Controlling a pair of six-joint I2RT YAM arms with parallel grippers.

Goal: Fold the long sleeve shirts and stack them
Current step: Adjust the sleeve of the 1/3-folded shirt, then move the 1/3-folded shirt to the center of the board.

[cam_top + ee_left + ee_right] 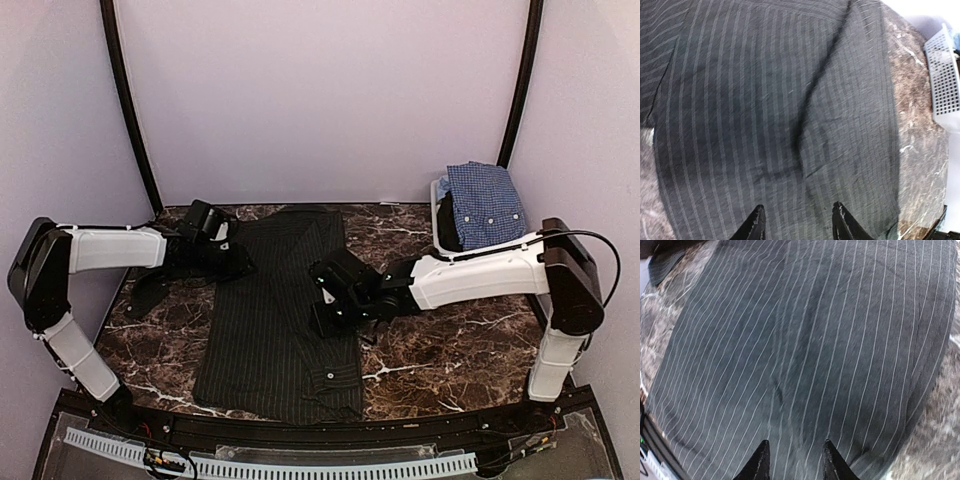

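We are working on the black pinstriped shirt [280, 310], which is lying lengthwise down the middle of the bench [470, 345] as a narrow panel. The blue-check shirt [485, 205] is sitting in the white basket [440, 215] at the far right, not yet folded.

The left gripper [797, 217] is hovering over the shirt's far left part and the right gripper [792, 455] over its right edge. Both are standing moderately open with only flat cloth beneath them, holding nothing.

As we are judging it, the right side is folded in, and once the left sleeve is too, a crosswise fold is coming. To do that well, we are wanting both grippers to pinch matching corners at one end, catching every layer. They should then lift together so the stripes are staying parallel and the panel is not skewing.

The overhead view is giving us what the wrists cannot: the whole outline, dark cloth trailing out under the left arm, and the waiting shirt. The left wrist view is showing a raised crease running down the cloth, one worth smoothing, which is hardly showing from above. The right wrist view is showing the cloth edge lying flat on the marble.
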